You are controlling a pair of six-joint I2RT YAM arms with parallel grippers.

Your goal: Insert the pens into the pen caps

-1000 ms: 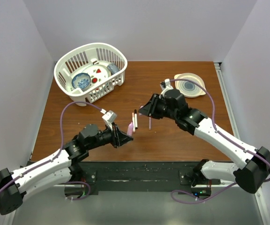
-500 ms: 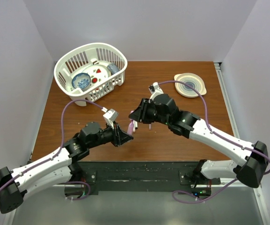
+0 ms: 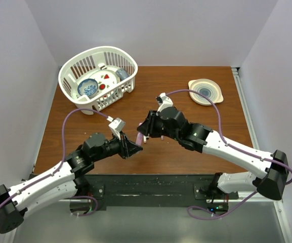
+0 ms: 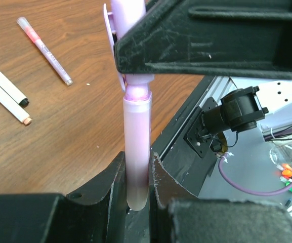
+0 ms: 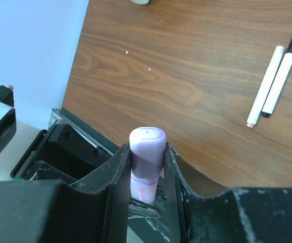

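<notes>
My left gripper (image 4: 137,185) is shut on the lower end of a lilac pen (image 4: 137,142) and holds it upright. My right gripper (image 5: 147,163) is shut on a lilac pen cap (image 5: 147,149). The cap (image 4: 128,17) sits in line over the pen's top end, and a short pink neck shows between them. In the top view the two grippers meet above the table's middle, left gripper (image 3: 132,147) and right gripper (image 3: 144,131), with the pen (image 3: 140,137) between them. Two white pens (image 5: 273,78) and a clear pink-ended pen (image 4: 44,49) lie on the wood.
A white basket (image 3: 127,61) of dishes stands at the back left, with a small white object (image 3: 87,111) just in front of it. A plate (image 3: 205,91) lies at the back right. The table's front edge and black base rail (image 3: 151,182) run just in front of the grippers.
The right arm has swung left and forward, bringing the cap up to the pen in the left gripper. The left gripper has hardly moved. Both grips stay as they were.
</notes>
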